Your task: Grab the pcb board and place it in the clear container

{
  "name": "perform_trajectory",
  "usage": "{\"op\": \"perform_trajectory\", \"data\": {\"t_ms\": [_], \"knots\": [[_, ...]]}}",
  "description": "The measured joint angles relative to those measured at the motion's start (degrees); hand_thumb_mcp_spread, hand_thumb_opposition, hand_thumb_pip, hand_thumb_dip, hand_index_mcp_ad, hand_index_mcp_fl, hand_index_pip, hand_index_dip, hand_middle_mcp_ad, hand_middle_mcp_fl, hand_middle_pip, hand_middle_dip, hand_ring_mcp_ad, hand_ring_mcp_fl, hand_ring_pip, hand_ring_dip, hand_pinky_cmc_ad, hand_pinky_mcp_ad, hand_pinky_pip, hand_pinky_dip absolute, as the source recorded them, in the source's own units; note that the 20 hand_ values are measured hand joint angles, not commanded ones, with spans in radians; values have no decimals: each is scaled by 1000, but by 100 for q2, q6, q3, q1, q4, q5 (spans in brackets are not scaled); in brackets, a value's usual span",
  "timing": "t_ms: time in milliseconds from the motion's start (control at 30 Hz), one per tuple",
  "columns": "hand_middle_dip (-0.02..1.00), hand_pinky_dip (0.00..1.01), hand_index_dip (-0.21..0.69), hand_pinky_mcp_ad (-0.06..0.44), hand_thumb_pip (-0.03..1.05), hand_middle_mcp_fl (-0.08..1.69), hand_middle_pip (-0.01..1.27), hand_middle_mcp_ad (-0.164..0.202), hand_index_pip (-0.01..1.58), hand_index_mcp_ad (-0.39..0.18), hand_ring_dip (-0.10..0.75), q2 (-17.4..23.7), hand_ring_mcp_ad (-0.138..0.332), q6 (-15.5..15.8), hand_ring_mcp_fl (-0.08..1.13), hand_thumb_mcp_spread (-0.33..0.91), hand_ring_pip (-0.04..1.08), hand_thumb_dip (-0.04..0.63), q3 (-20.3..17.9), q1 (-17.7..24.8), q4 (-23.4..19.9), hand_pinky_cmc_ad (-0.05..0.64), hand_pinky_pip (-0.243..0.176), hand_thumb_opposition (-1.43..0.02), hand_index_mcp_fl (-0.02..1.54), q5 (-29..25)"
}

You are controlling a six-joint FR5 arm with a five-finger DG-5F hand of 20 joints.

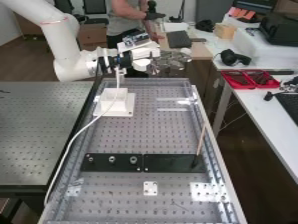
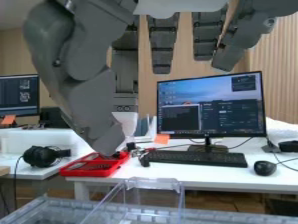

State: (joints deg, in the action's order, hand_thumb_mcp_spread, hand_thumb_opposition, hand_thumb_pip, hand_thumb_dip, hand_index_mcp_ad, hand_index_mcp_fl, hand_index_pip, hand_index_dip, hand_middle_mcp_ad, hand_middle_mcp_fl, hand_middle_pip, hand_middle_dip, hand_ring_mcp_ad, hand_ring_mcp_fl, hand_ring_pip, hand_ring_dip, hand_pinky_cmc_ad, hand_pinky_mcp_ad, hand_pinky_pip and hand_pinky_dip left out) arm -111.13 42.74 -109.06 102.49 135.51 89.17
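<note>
- Hand [image 1: 169, 62]: above and past the bench [image 1: 126, 193]'s far edge, toward its right corner. Fingers straight, pointing level to the right, spread apart from the thumb.
- Pcb board: can't tell which thing it is or where.
- Clear container [image 2: 154, 184]: on bench, near far edge, right half.
- White block [image 1: 114, 104]: upright on its base, near far left corner, left of container.
- White cable [image 1: 78, 134]: from arm, over block area, down along left edge.
- Two dark plates [image 1: 174, 163]: end to end across bench, nearer the near edge; left one has three round fittings.
- Thin stick [image 1: 201, 139]: tilted up from right plate.
- Small white plate [image 1: 150, 188]: flat, between dark plates and near edge.
- Orange note [image 2: 161, 139]: at monitor [image 2: 211, 110]'s lower corner, behind keyboard [image 2: 198, 158]; writing too small to tell.
</note>
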Motion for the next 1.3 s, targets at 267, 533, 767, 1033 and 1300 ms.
{"op": "perform_trajectory", "data": {"t_ms": [267, 533, 767, 1033, 1300], "knots": [[138, 375, 157, 178, 660, 106, 148, 77, 1503, -86, 26, -465, 234, -265, -2, 461, 105, 253, 264, 108, 148, 312, -89, -937, 487, -117], [138, 367, 192, 182, 600, 108, 148, 77, 1504, -87, 28, -782, 232, -405, -2, 473, 98, 253, 485, 172, 312, 312, -93, -935, 504, -311], [138, 370, 202, 183, 604, 89, 148, 77, 1543, -87, 28, -875, 230, -449, -2, 468, 94, 253, 601, 138, 563, 309, -93, -925, 454, -351], [138, 593, 154, 183, 728, 9, 138, 77, 1560, -89, 28, -882, 229, -500, -2, 379, 96, 253, 666, 61, 719, 312, -93, -853, 101, -358], [138, 681, 140, 183, 726, 9, 134, 77, 1566, -89, 28, -833, 232, -513, -2, 358, 98, 251, 664, -5, 780, 309, -94, -852, 19, -400]]}}
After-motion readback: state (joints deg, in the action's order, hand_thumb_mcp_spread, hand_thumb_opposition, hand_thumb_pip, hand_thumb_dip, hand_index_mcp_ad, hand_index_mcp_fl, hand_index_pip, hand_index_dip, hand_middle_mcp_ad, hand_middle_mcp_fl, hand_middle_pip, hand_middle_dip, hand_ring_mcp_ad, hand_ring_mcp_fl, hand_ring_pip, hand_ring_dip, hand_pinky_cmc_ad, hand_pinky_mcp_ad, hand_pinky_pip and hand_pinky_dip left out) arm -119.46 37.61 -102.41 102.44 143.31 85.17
